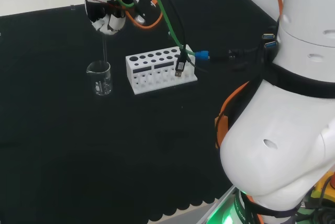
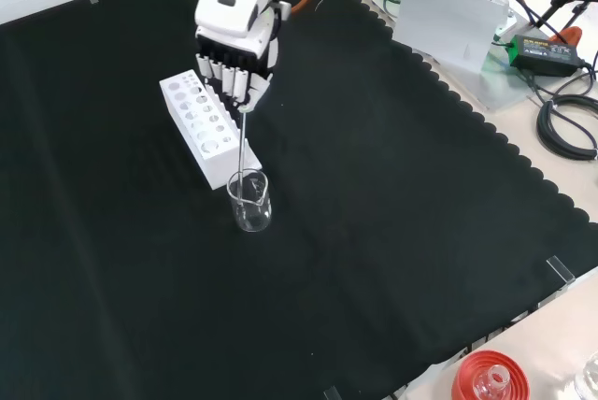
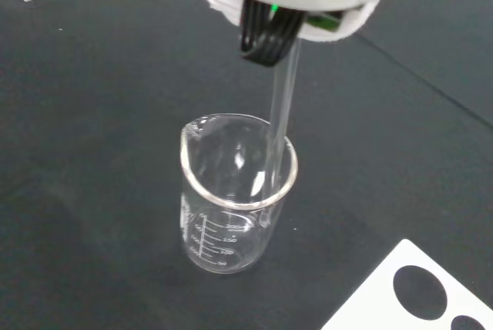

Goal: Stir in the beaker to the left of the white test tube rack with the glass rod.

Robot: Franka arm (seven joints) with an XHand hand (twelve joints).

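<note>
Head view first: looking across the black cloth (image 1: 78, 156), spreading over the whole bench, with the arm's white links (image 1: 282, 130) looming at the right of the view. Moving down in size to the white test tube rack (image 1: 159, 71), sitting mid-cloth with its rows of round holes facing up (looking empty from here). Hanging above and to the left of it, the hand (image 1: 107, 17), fingers curling down round the top of the glass rod (image 1: 104, 48) and pinching it upright. Standing just left of the rack, apart from it, the clear beaker (image 1: 99, 77), spout pointing left in this view.

Switching to the front view: hovering over the far end of the rack (image 2: 201, 124), the hand (image 2: 234, 54) again, with the rod (image 2: 244, 143) dropping from the fingertips straight into the beaker (image 2: 250, 202), which is sitting just in front of the rack's near end.

Closing in with the wrist view: showing the rod (image 3: 281, 106) passing inside the beaker (image 3: 231, 207) close against the rim, lower end reaching down toward the bottom (contents impossible to tell through the glass).
</note>
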